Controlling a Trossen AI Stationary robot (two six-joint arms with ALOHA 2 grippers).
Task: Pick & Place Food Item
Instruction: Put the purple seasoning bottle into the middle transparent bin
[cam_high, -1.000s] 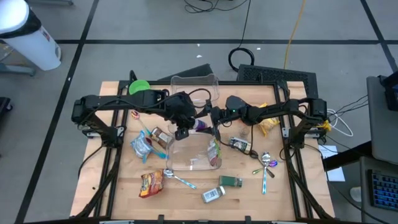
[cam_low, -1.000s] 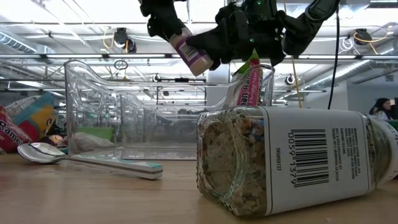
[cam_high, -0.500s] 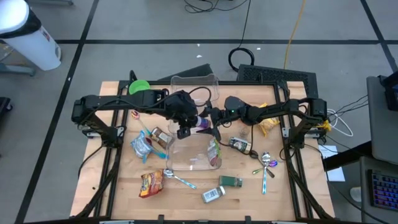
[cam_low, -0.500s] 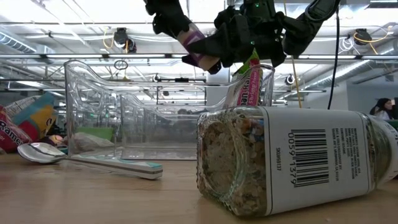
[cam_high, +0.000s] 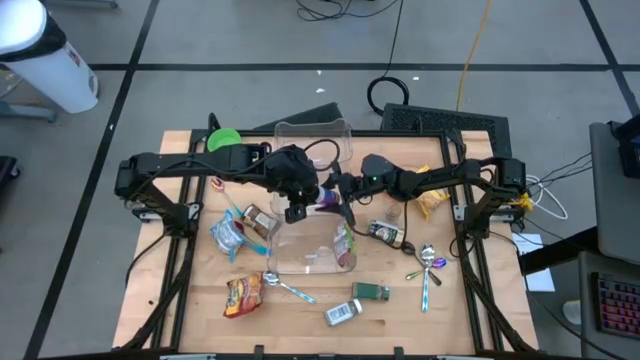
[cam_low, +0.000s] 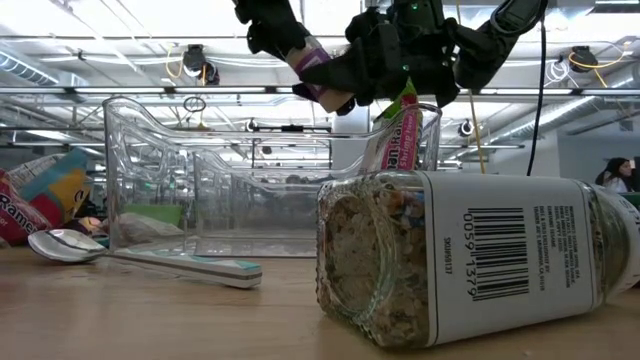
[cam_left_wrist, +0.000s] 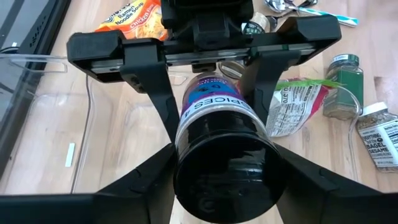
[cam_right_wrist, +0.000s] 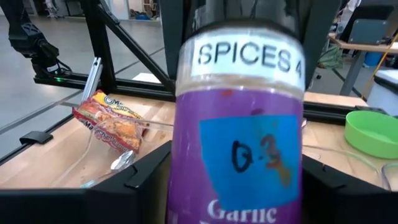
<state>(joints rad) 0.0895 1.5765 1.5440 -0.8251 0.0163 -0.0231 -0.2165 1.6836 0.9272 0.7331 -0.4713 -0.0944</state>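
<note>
The spice jar is lying sideways between both grippers. The left gripper fingers are gripping its cap end; the right gripper fingers are closing around its bottom.

Green bowl at the table's far left, spoons at right, ramen packet near front

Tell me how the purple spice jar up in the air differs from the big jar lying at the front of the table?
The purple spice jar hangs tilted above the clear bin, held between the left pincer and right pincer; the big jar lies on its side on the table, untouched. The spice jar wears a purple label reading "Garlic"; the big jar shows a white barcode label and speckled contents. Both are seasoning jars.
</note>
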